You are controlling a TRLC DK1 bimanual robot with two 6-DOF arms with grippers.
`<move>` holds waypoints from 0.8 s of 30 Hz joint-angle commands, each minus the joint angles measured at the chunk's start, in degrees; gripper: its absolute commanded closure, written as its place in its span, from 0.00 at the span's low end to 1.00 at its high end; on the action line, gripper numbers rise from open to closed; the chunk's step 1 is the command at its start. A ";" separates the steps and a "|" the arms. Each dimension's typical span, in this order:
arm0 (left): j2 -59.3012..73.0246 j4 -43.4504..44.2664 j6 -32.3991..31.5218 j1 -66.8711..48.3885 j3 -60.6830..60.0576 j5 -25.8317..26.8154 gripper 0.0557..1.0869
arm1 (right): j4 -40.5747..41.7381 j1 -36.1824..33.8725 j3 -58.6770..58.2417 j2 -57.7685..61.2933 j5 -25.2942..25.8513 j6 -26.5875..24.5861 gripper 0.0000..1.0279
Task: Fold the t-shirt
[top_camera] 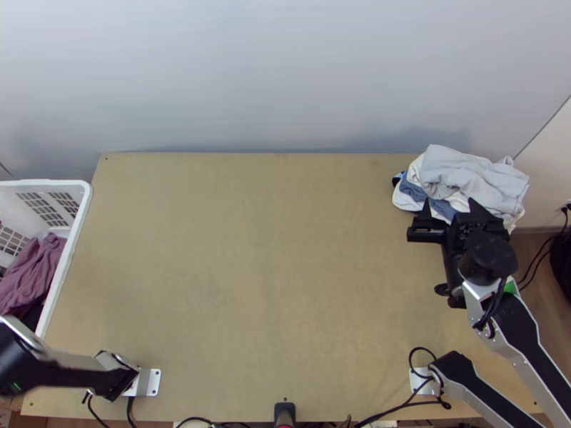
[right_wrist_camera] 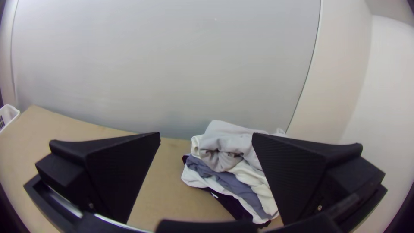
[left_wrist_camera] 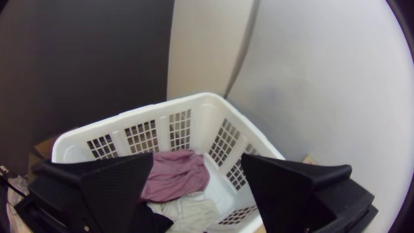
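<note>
Cloth pile (right_wrist_camera: pixel 228 140) in grey, white and blue, perhaps finished work, sits far right on my light wooden table (top_camera: pixel 250 271). Crumpled mauve fabric (left_wrist_camera: pixel 179 172), perhaps the t-shirt, lies in a white plastic basket (left_wrist_camera: pixel 207 114). My left gripper (left_wrist_camera: pixel 197 156) and right gripper (right_wrist_camera: pixel 206 134) gape, ungrasping; its folding looks unstarted.

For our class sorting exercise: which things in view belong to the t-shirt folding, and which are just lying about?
Probably the job's:
- white basket and purple garment inside
- rumpled cloth pile; I can't tell which piece is the t-shirt
- left gripper, right gripper

Just lying about:
- looped black cable
- dark object, top view's right edge
</note>
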 commanded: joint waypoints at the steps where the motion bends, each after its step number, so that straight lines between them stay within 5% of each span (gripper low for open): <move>1: 20.59 2.44 -1.68 7.16 8.88 0.42 0.04 | -3.20 -0.14 2.84 3.02 0.56 1.18 0.03; 13: 48.37 -0.11 -3.35 9.01 24.70 -0.29 0.04 | -5.84 -0.14 4.07 6.10 2.50 0.04 0.03; 24: 67.00 -9.34 -3.17 10.59 45.79 -7.05 0.05 | -6.02 -0.14 4.69 9.26 3.20 -0.05 0.04</move>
